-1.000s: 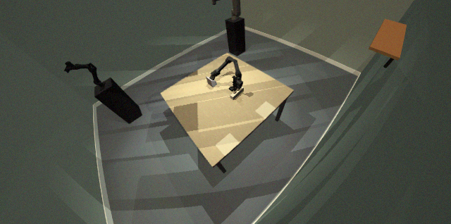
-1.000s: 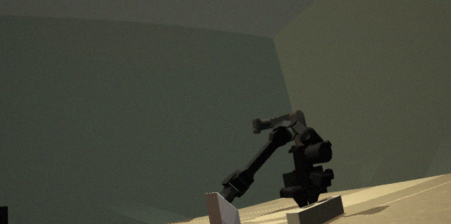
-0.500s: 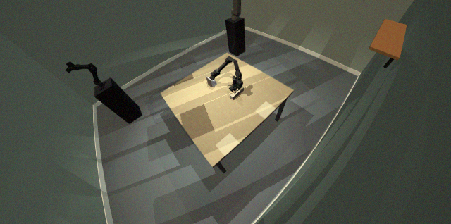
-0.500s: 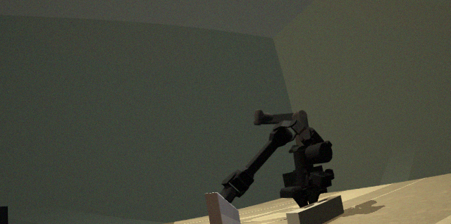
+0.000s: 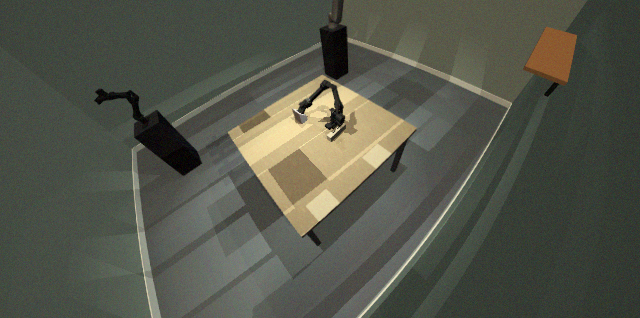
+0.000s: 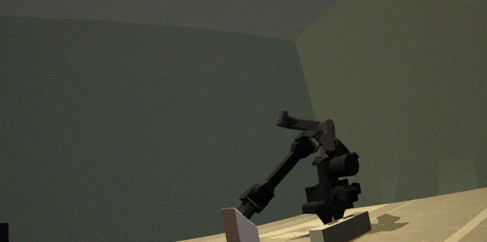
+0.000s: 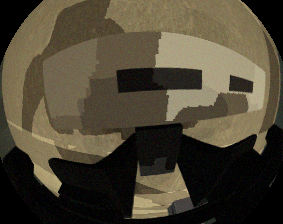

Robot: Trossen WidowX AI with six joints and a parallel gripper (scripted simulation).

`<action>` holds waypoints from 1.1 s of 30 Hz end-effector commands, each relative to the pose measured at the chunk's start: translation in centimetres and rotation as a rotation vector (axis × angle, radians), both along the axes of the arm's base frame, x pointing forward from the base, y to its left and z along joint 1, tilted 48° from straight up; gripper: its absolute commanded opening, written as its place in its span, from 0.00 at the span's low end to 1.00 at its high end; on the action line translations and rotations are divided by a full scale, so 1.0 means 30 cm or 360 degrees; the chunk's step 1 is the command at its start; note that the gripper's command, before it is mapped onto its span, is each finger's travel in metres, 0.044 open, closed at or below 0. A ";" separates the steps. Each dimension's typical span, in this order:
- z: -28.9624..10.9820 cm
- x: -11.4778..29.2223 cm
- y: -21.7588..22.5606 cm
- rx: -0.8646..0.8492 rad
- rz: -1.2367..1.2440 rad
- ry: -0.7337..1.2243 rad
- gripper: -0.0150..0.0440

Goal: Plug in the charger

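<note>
The power strip (image 5: pixel 300 117) (image 6: pixel 239 227) is a pale block lying flat on the table (image 5: pixel 300 178). In the wrist view its face (image 7: pixel 198 56) fills the frame, with a wide dark outlet slot (image 7: pixel 158 80) straight ahead and a smaller one (image 7: pixel 241 84) to the right. My gripper (image 5: pixel 301 107) (image 6: pixel 246 207) (image 7: pixel 153 136) is shut on the dark charger (image 7: pixel 158 139) and holds it close above the strip, in line with the wide slot. The prongs are hidden.
The arm's base sits by an upright pale slab (image 5: pixel 336 132) (image 6: pixel 340 227) near the table's far side. Two other arms stand on black pedestals (image 5: pixel 167 143) (image 5: pixel 334 50) off the table. An orange side table (image 5: pixel 550 55) is far right.
</note>
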State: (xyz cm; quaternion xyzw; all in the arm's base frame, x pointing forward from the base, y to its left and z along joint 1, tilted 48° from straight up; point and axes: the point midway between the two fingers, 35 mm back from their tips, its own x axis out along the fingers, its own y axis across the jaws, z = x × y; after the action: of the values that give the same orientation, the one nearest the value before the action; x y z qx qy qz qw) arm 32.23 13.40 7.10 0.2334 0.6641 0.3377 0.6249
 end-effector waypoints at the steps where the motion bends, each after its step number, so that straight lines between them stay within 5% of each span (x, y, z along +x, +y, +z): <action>1: 0.007 0.009 0.003 0.0006 -0.0006 -0.0009 0.25; 33: -0.001 -0.005 0.000 0.0004 -0.0005 -0.0005 0.25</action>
State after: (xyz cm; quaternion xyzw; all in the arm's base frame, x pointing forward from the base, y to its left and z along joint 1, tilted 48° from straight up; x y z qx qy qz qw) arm 32.21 13.41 7.04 0.2341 0.6644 0.3369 0.6247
